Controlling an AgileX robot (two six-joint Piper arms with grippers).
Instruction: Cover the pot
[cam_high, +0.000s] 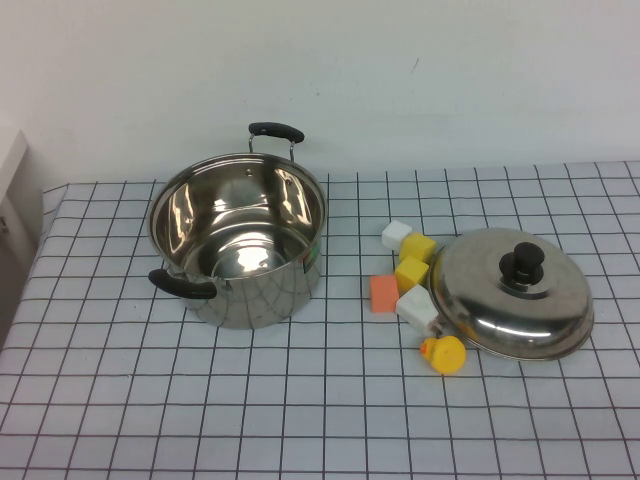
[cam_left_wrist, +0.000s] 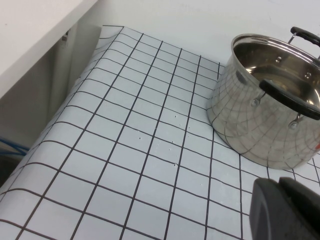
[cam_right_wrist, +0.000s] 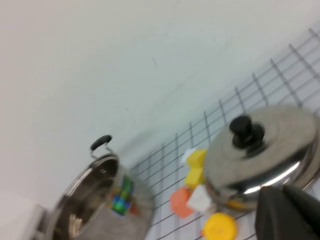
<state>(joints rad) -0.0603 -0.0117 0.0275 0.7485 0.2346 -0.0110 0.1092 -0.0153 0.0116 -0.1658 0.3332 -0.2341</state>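
Observation:
The shiny steel pot (cam_high: 240, 245) stands open on the checked cloth left of centre, with black loop handles at its front left and back. It also shows in the left wrist view (cam_left_wrist: 267, 105) and the right wrist view (cam_right_wrist: 100, 200), where its green label shows. The domed steel lid (cam_high: 512, 290) with a black knob (cam_high: 522, 266) rests on the cloth to the right, beside small blocks; it shows in the right wrist view (cam_right_wrist: 262, 152). Neither gripper is in the high view. My left gripper (cam_left_wrist: 280, 200) is shut and empty, short of the pot. My right gripper (cam_right_wrist: 282, 207) is shut and empty, just short of the lid.
Yellow blocks (cam_high: 414, 260), white blocks (cam_high: 397, 234), an orange block (cam_high: 384, 293) and a yellow toy (cam_high: 444, 353) lie between pot and lid, against the lid's left rim. A white wall stands behind the table. A white shelf edge (cam_left_wrist: 35, 35) is at the far left.

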